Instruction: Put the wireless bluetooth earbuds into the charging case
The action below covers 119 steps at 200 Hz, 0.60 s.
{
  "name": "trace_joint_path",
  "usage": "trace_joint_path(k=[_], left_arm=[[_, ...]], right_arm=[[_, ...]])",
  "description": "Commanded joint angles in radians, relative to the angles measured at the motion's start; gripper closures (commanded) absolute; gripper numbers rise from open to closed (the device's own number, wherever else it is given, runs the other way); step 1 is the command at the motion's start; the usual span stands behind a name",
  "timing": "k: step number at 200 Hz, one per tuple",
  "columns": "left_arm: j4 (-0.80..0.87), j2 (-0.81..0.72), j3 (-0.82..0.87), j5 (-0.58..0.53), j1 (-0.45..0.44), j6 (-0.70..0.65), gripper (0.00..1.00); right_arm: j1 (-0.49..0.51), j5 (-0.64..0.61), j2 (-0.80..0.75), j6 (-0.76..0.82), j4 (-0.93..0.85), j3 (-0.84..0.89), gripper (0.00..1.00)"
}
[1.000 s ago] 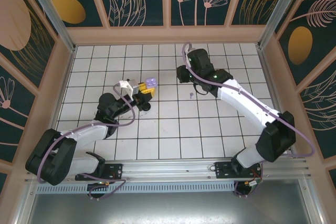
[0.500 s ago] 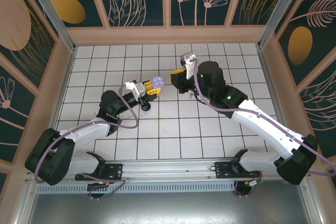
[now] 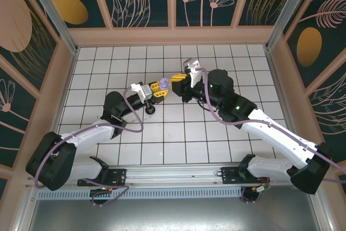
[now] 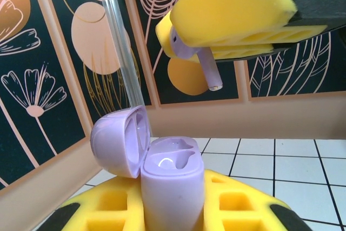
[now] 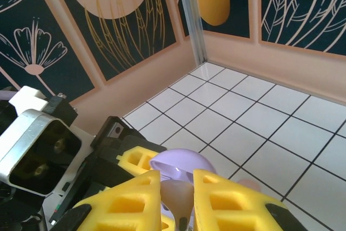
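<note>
I see my left gripper (image 3: 157,90) clamped on the open lilac charging case (image 4: 172,187); my right gripper (image 3: 176,83) pinches a lilac earbud (image 4: 207,68) just above it.

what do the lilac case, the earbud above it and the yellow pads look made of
The lilac case: likely hard moulded plastic, glossy; bright highlights sit in its open sockets. The lilac earbud: apparently the same smooth plastic, pale tip on its stem. The yellow pads: probably foam or soft rubber, matte and finely grainy, no shine.
</note>
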State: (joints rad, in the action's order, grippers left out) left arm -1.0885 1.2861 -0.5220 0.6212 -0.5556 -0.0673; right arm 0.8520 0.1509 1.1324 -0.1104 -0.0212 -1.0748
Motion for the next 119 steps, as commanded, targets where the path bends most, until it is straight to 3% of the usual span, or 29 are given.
trace_joint_path(k=[1,119], left_arm=[[-0.030,0.014,-0.026,0.017,-0.009,-0.004,1.00],[-0.025,0.018,-0.038,0.017,-0.010,0.011,1.00]], right_arm=[[0.017,-0.004,-0.013,-0.005,0.077,0.014,0.83],[0.029,-0.017,0.052,-0.005,0.107,0.017,0.83]])
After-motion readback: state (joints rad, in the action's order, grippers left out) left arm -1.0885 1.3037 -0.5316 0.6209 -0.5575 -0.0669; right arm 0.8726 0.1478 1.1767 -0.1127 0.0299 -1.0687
